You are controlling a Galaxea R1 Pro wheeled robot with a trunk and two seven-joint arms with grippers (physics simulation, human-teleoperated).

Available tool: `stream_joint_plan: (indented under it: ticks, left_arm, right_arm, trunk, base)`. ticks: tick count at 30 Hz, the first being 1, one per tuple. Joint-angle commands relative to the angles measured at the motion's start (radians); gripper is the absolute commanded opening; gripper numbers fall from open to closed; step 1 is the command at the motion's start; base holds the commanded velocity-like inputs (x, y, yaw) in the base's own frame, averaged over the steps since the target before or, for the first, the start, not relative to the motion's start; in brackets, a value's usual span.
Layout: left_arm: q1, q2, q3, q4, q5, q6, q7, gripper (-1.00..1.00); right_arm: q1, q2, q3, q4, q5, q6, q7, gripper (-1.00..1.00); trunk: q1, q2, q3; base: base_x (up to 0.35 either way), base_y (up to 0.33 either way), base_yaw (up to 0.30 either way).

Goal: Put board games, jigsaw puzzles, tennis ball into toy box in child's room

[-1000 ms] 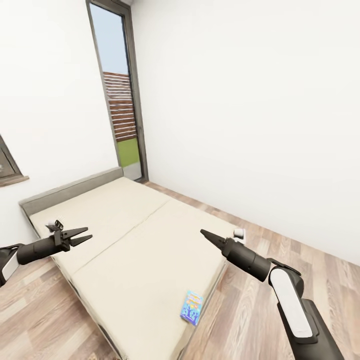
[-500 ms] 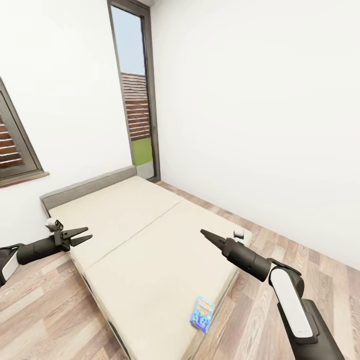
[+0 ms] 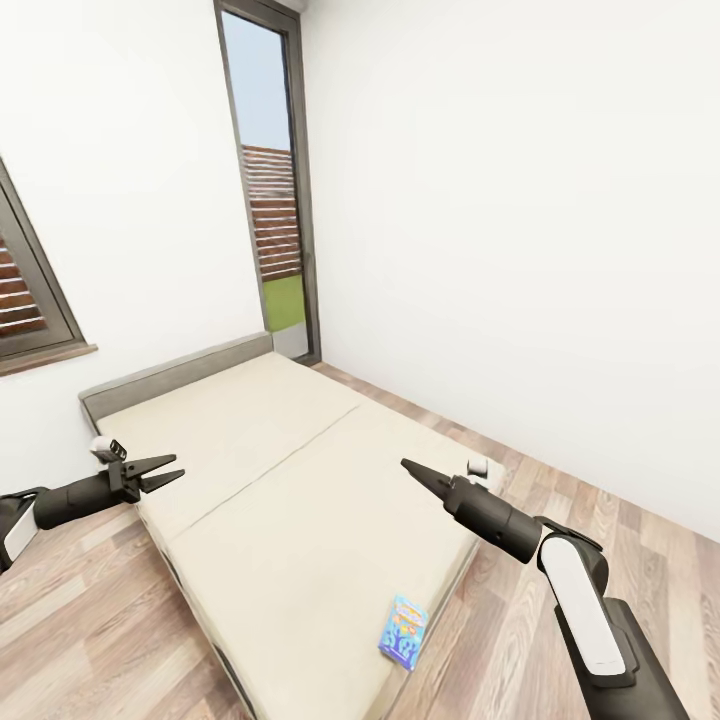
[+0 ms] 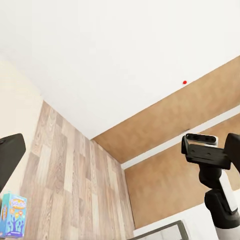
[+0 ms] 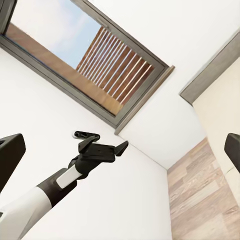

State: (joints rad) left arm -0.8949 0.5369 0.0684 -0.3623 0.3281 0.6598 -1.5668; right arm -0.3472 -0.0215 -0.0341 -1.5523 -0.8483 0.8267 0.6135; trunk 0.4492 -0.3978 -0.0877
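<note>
White walls and plank flooring are framing the low beige bed (image 3: 290, 500), and your view is settling after swinging left, so the approach is ending. One small blue board game (image 3: 404, 630) is lying near the mattress's near right corner. Left gripper (image 3: 165, 472) is spread; right gripper (image 3: 412, 470) is spread too. A second game is not visible.

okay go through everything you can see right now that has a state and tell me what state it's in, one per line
left claw: open, empty, held in the air beside the bed
right claw: open, empty, held over the bed
blue board game: lying flat on the mattress near the bed's near corner, not held
bed: mattress bare apart from the board game
tall window: looks shut
side window: slatted view behind the pane, looks shut
</note>
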Motion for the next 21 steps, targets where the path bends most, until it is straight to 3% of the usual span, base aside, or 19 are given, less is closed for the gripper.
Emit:
stream_joint_plan:
  ticks: [1,9,21]
  left_arm:
    - [-0.001,0.000,0.001,0.000,-0.001,0.011,-0.004,1.00]
    - [-0.001,0.000,0.001,0.000,-0.001,0.011,-0.004,1.00]
    - [-0.001,0.000,0.001,-0.001,-0.001,0.011,-0.004,1.00]
  right_arm:
    - [-0.001,0.000,-0.001,0.000,-0.002,0.006,0.002,1.00]
    - [-0.001,0.000,-0.001,0.000,-0.001,0.006,0.002,1.00]
    - [-0.001,0.001,-0.001,0.000,0.000,0.006,0.002,1.00]
  trunk:
    - [0.001,-0.002,-0.002]
    - [0.001,-0.002,-0.002]
    - [0.001,-0.002,-0.002]
  base:
    - [0.058,-0.054,0.028]
    - [0.020,-0.060,0.159]
    - [0.001,-0.228,0.276]
